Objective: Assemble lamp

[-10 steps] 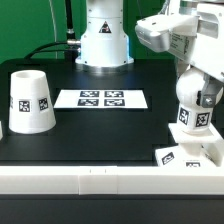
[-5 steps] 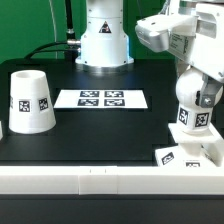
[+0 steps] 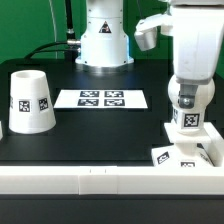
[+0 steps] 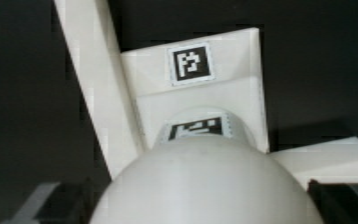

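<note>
My gripper (image 3: pixel 188 100) is shut on the white round-topped bulb (image 3: pixel 188 120) and holds it upright over the flat square base (image 3: pixel 178 156) at the front of the exterior view's right. The bulb's lower end is at the base; I cannot tell whether it is seated. In the wrist view the bulb (image 4: pixel 194 170) fills the space between my dark fingers (image 4: pixel 30 200), with the tagged base (image 4: pixel 194 65) beyond it. The tapered shade (image 3: pixel 30 102) stands mouth-down, far off on the exterior view's left.
The marker board (image 3: pixel 100 98) lies in the middle of the black table. The arm's white pedestal (image 3: pixel 104 40) stands behind it. A white rail (image 3: pixel 90 178) runs along the table's front edge, close to the base.
The wrist has turned and the arm now stands more upright above the bulb. The bulb has shifted slightly to the exterior view's left over the base.
</note>
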{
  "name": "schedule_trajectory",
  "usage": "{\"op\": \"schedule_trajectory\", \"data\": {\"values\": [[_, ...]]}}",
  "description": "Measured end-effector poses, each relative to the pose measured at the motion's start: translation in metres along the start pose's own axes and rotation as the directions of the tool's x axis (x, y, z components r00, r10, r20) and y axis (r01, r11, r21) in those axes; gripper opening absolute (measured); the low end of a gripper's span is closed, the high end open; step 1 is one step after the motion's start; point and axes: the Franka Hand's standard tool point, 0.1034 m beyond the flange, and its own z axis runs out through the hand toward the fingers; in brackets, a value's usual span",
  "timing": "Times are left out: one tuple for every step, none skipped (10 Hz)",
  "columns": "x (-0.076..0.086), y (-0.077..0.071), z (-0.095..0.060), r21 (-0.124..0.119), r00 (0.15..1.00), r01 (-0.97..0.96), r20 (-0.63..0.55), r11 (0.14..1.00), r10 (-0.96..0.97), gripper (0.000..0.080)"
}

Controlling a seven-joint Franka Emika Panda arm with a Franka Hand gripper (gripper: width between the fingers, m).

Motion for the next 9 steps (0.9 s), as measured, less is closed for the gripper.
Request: {"op": "schedule_trajectory", "data": {"values": [[0.0001, -0.0001, 0.0000, 0.005, 0.994, -0.109, -0.009, 0.994, 0.109, 0.0577], [0.0001, 0.0000, -0.0001, 0.005, 0.985, -0.170, -0.009, 0.985, 0.170, 0.0577], [0.0002, 0.0000, -0.0001, 0.006, 0.974, -0.228, -0.009, 0.974, 0.228, 0.0577], [0.0003, -0.0001, -0.0001, 0.006, 0.954, -0.300, -0.008, 0.954, 0.300, 0.0577], [0.0007, -0.0003, -0.0001, 0.007, 0.927, -0.375, -0.008, 0.927, 0.375, 0.0577], [0.0009, -0.0003, -0.0001, 0.008, 0.901, -0.433, -0.007, 0.901, 0.433, 0.0577], [0.0011, -0.0004, -0.0001, 0.008, 0.878, -0.479, -0.007, 0.878, 0.479, 0.0577], [0.0014, -0.0004, -0.0002, 0.008, 0.837, -0.547, -0.007, 0.837, 0.547, 0.0577], [0.0026, -0.0009, -0.0002, 0.009, 0.773, -0.634, -0.009, 0.773, 0.634, 0.0577]]}}
